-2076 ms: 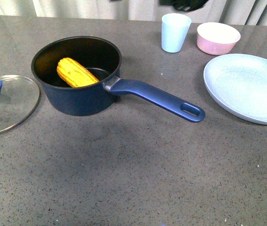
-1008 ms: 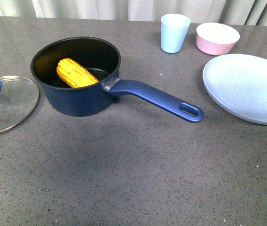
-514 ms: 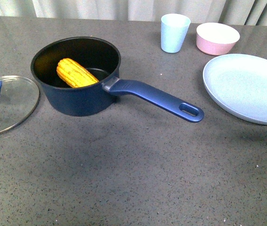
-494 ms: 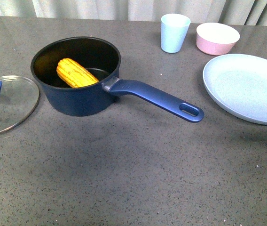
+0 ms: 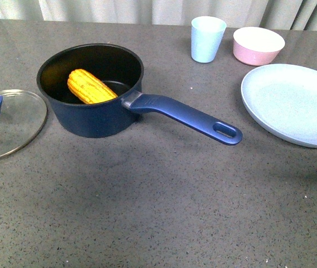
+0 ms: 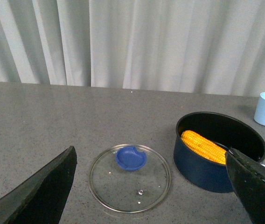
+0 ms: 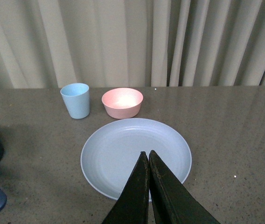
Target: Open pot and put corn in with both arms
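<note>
Corn (image 5: 90,86) in pot (image 5: 91,111), lid (image 5: 8,124) off by desk's left edge — task looks done.
Left gripper (image 6: 151,196) spread wide, right gripper (image 7: 148,161) pressed together, both empty.

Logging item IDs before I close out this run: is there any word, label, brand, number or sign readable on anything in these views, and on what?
None readable in any view.
The pot, corn, glass lid, blue cup, pink bowl and pale blue plate all show plain surfaces, with no print, label or marking visible.
</note>
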{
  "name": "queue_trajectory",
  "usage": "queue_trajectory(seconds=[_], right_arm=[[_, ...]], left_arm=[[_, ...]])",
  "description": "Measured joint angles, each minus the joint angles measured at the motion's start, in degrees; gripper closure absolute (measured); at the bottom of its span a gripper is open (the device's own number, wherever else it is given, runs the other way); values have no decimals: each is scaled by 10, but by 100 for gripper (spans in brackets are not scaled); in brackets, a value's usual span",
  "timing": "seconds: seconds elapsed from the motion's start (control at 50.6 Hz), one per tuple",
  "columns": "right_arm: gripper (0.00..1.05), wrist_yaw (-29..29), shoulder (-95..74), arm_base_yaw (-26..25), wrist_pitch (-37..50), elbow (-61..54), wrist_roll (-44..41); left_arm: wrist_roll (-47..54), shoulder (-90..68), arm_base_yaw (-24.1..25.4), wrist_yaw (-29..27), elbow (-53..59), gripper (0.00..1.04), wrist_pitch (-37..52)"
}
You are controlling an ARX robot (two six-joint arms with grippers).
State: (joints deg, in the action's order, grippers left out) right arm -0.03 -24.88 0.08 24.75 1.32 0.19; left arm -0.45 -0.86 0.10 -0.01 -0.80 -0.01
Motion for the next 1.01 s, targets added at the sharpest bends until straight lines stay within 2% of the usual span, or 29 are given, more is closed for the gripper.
queue_trajectory(seconds=[0.316, 0.652, 0.771, 1.008], right_arm=[[103, 0, 96, 0, -94, 0, 0], [103, 0, 152, 0, -148, 0, 0], [103, 1, 224, 0, -239, 0, 0], [103, 0, 244, 0, -246, 0, 0]], left_arm=[[0, 0, 0, 0, 0, 9, 0], [0, 0, 0, 0, 0, 9, 0], [0, 0, 0, 0, 0, 9, 0], [0, 0, 0, 0, 0, 9, 0]])
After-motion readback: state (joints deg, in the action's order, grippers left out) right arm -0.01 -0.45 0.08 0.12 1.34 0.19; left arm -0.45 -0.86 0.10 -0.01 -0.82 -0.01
